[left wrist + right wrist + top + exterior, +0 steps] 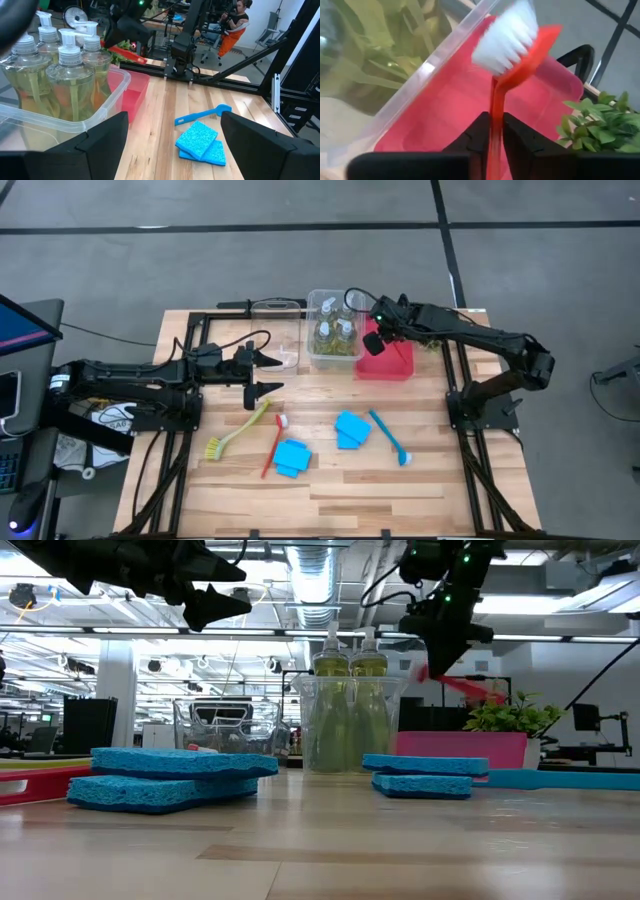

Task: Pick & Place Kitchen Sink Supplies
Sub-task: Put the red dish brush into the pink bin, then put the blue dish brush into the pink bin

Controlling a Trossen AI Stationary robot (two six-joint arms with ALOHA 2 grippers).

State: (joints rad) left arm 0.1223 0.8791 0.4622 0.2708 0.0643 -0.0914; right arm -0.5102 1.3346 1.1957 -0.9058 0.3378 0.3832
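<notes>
My right gripper (377, 332) is at the back of the table, shut on a red brush (512, 45) with white bristles, above the red bin (392, 365). Beside it a clear bin (312, 300) holds several bottles (60, 75) of yellow-green liquid. A yellow-green brush (238, 430), a second red brush (274, 445), a blue brush (388, 437) and two stacks of blue sponges (292, 457) (352, 430) lie flat on the wood. My left gripper (268, 375) hangs open at the left, above the table and near the clear bins, with nothing between its fingers. My right gripper pinches the red brush's slim handle (496, 107) between its two fingers, slanting down from above. The handle runs on forward from the fingers, along them. The bristle head (507, 37) is at the far end. The brush is lifted clear and tilted over the red bin.
A second clear bin (278, 330) stands left of the bottle bin. A small green plant (510, 715) stands to the right of the red bin. Black frame rails (455, 380) run along the table's left, right and far sides. A person (232, 25) sits in the room beyond.
</notes>
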